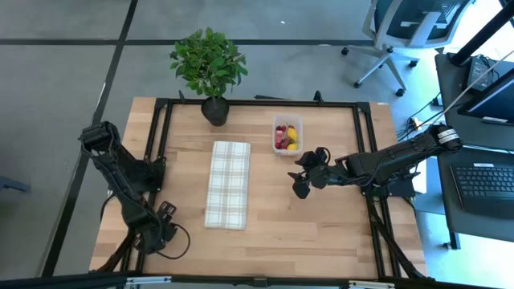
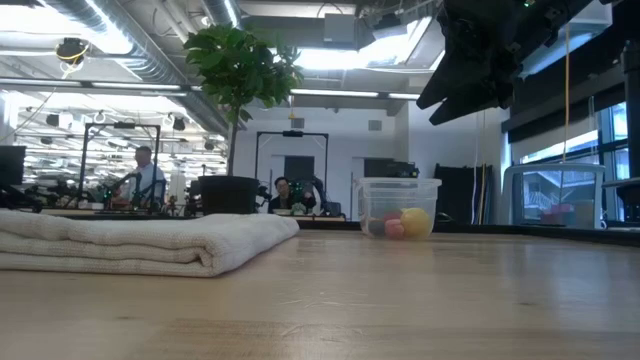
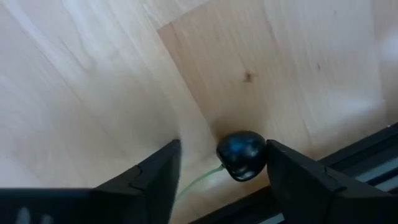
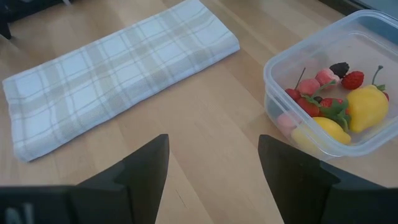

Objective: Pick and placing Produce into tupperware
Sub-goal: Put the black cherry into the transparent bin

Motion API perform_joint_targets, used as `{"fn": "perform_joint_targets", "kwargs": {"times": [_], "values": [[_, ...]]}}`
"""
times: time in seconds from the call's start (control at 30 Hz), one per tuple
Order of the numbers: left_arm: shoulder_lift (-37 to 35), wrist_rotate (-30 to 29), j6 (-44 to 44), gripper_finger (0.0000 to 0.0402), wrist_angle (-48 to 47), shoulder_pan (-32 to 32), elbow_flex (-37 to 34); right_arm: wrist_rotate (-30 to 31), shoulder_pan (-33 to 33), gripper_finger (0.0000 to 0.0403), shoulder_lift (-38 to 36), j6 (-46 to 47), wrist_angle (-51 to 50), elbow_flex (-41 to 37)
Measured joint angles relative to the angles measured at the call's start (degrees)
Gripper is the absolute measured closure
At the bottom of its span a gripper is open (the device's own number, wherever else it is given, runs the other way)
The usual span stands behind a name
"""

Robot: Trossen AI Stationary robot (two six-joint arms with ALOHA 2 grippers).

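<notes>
Dark round berry (image 3: 242,154) between open left fingers (image 3: 297,177), green stem trailing

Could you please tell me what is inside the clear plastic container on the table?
The tupperware holds produce: two yellow pieces, several small red and pink ones and one dark piece, some with thin stems. Anything lying beneath the yellow pieces is covered and cannot be made out.
</notes>
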Motion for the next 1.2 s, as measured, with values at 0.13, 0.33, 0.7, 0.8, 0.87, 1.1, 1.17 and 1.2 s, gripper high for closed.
{"fn": "perform_joint_targets", "kwargs": {"times": [0.13,0.33,0.7,0.8,0.87,1.1,1.17,1.2], "values": [[0.0,-1.2,-2.2,0.0198,0.0,-0.3,-0.1,0.0,0.0,0.0153,0.0,0.0,0.0,0.0],[0.1,-1.6,-2.2,0.022,0.0,-0.3,-0.1,0.0,0.0,0.0153,0.0,0.0,0.0,0.0],[0.1,-3.9,-3.9,0.0247,0.0,-0.4,-0.2,0.0,0.0,0.0153,0.0,0.2,0.0,0.0],[0.1,-4.9,-6.9,0.0256,0.1,-0.4,-0.2,0.0,0.0,0.0153,0.0,0.3,0.0,0.0],[0.1,-5.1,-8.2,0.0264,0.1,-0.4,-0.2,0.0,0.0,0.0153,0.0,0.2,0.0,0.0],[0.2,-5.5,-8.5,0.0291,0.1,-0.4,-0.2,0.0,0.0,0.0153,0.0,0.2,0.0,0.0],[0.2,-5.5,-8.5,0.0291,0.1,-0.4,-0.2,0.0,0.0,0.0153,0.0,0.2,0.0,0.0],[0.2,-5.5,-8.5,0.0289,0.1,-0.4,-0.2,0.0,0.0,0.0153,0.0,0.2,0.0,0.0]]}}
